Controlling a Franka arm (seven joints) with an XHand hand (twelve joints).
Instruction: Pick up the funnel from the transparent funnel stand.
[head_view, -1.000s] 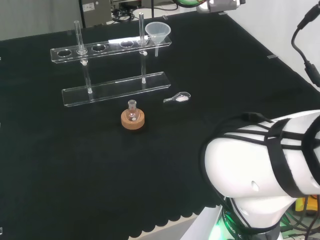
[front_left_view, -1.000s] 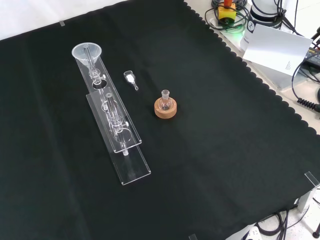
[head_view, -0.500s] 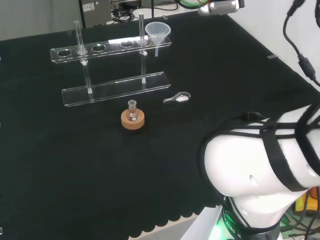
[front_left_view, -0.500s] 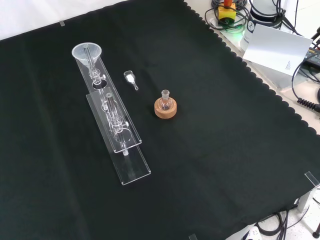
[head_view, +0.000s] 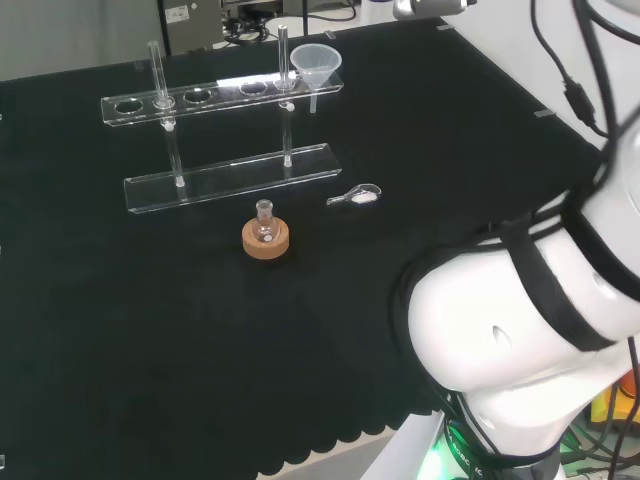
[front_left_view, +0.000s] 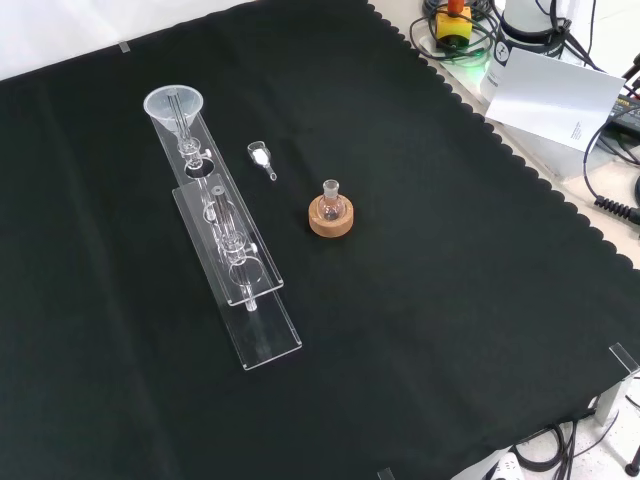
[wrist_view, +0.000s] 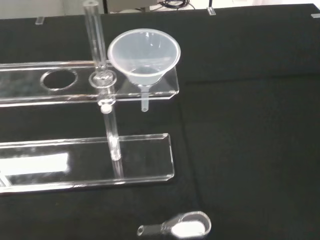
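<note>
A clear funnel (head_view: 315, 66) sits in the end hole of the transparent funnel stand (head_view: 230, 178), at the stand's right end in the head view. In the front view the funnel (front_left_view: 174, 104) is at the far end of the stand (front_left_view: 262, 330). The wrist view looks at the funnel (wrist_view: 144, 55) from close by, its stem hanging through the upper shelf of the stand (wrist_view: 150, 165). Nothing touches the funnel.
A small round flask (head_view: 265, 225) stands in a cork ring (head_view: 266, 242) in front of the stand. A small clear scoop with white powder (head_view: 357, 196) lies to its right in the head view. The arm's white links (head_view: 520, 320) stand at that view's lower right.
In the head view the arm's white link has tilted and risen toward the upper right, cables moving with it. The funnel, stand, flask and scoop have not moved.
</note>
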